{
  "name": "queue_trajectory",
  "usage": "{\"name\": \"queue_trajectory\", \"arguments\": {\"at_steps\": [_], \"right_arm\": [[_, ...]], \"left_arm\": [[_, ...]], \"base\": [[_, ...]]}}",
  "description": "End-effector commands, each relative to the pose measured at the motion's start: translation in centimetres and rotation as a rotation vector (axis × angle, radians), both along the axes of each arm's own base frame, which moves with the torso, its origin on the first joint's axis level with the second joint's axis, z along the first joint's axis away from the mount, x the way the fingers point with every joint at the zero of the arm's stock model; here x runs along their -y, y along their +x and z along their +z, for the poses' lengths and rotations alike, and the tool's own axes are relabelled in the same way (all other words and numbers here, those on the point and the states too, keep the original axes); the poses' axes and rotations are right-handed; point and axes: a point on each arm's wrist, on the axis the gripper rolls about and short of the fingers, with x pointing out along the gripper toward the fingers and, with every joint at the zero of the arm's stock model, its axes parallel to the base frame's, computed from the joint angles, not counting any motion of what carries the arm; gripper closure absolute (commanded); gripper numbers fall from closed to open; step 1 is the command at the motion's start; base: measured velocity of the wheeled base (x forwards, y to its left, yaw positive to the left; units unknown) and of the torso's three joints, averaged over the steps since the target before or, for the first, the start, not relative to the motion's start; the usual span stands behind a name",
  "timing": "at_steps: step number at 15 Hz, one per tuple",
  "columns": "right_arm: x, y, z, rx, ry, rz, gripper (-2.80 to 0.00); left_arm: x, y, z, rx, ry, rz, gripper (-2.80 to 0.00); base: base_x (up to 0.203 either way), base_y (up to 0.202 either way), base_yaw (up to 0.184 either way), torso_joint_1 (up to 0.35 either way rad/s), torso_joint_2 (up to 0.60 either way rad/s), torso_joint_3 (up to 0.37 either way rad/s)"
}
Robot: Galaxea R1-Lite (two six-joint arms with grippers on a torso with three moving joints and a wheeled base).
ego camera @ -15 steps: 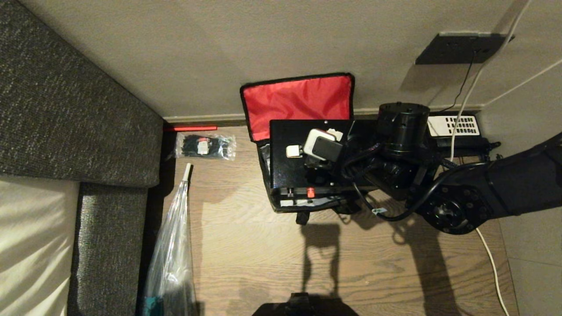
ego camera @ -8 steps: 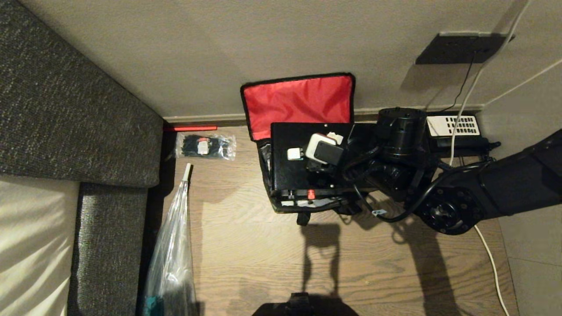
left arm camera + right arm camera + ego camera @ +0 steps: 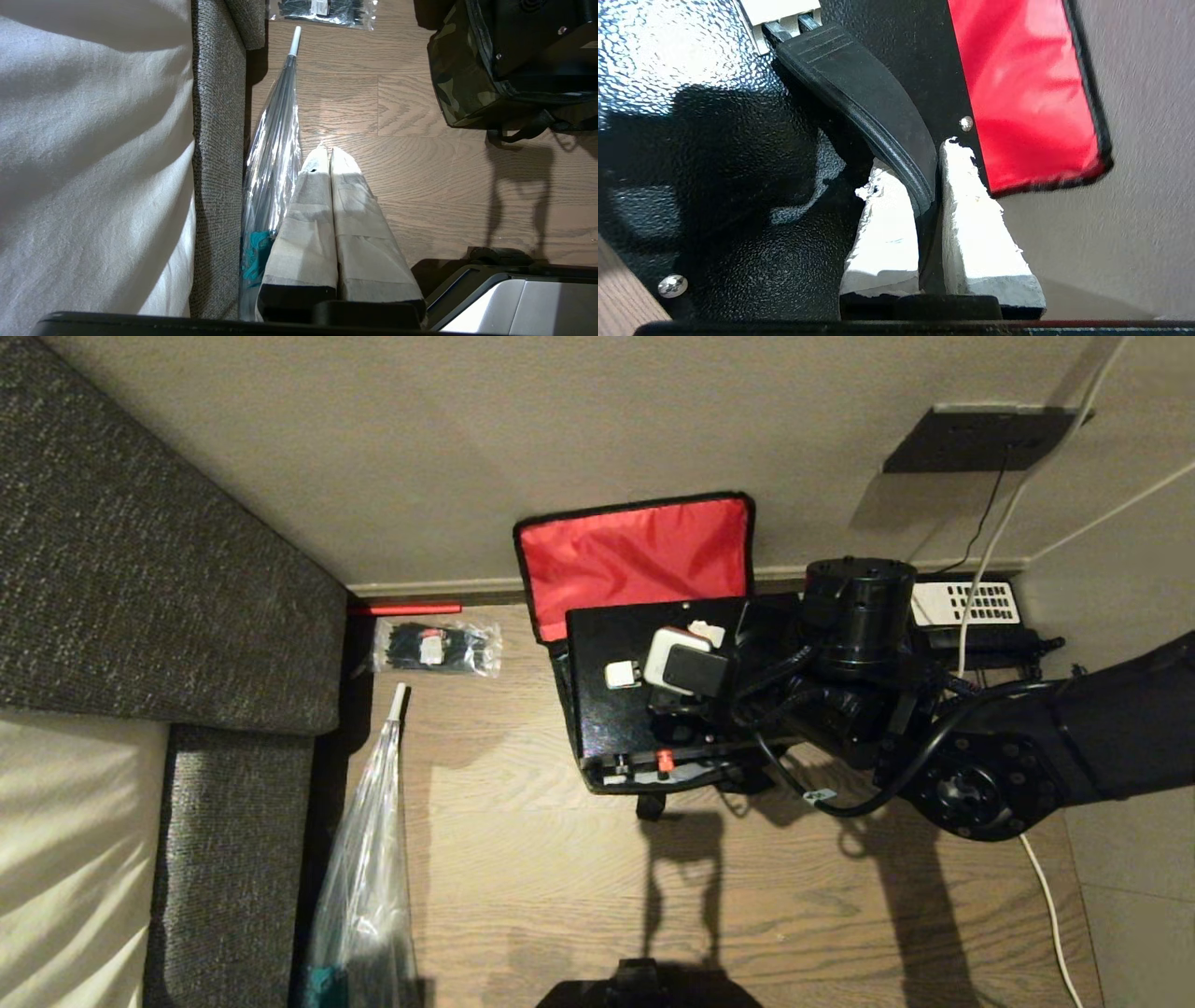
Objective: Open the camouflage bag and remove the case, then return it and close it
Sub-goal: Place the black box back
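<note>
- Running along the left of the head view, a grey sofa [image 3: 159, 560] met the wall, with a pale cushion [image 3: 65, 859] at its near end.
- A folded clear umbrella [image 3: 369, 868] lay on the wooden floor [image 3: 560, 887] just beside the sofa, and a clear packet of black ties [image 3: 434, 647] sat near the skirting.
- The left gripper [image 3: 325, 151] hung over the floor near the umbrella, its taped fingers pressed together and holding nothing.
- The camouflage bag [image 3: 460, 88] stood on the floor against the wall, its red-lined lid [image 3: 635, 565] propped upright.
- The case [image 3: 635, 709] sat flat over the bag's open mouth, covering most of it; how deep it sat could not be told.
- The right gripper [image 3: 930, 170] was clamped on the case's black strap handle [image 3: 864, 93], one white finger on each side.
- A black desk phone [image 3: 971, 607] lay by the wall to the right, with a white cable [image 3: 1050, 896] trailing across the floor.
</note>
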Motion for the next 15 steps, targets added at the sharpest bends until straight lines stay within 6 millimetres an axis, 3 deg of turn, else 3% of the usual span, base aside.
{"name": "queue_trajectory", "arguments": {"at_steps": [1,11,15], "right_arm": [[-0.4,-0.6,0.5,0.017,0.0,0.018,0.0],[-0.5,-0.4,0.4,0.068,-0.072,0.108,0.0],[0.5,0.3,0.9,0.081,-0.071,0.076,0.0]], "left_arm": [[0.0,0.0,-0.1,-0.001,-0.001,0.001,0.0],[0.0,0.0,-0.1,-0.001,-0.001,0.001,0.0],[0.0,0.0,-0.1,-0.001,-0.001,0.001,0.0]], "base": [[0.0,0.0,0.0,0.0,0.0,0.0],[0.0,0.0,0.0,0.0,0.0,0.0],[0.0,0.0,0.0,0.0,0.0,0.0]]}}
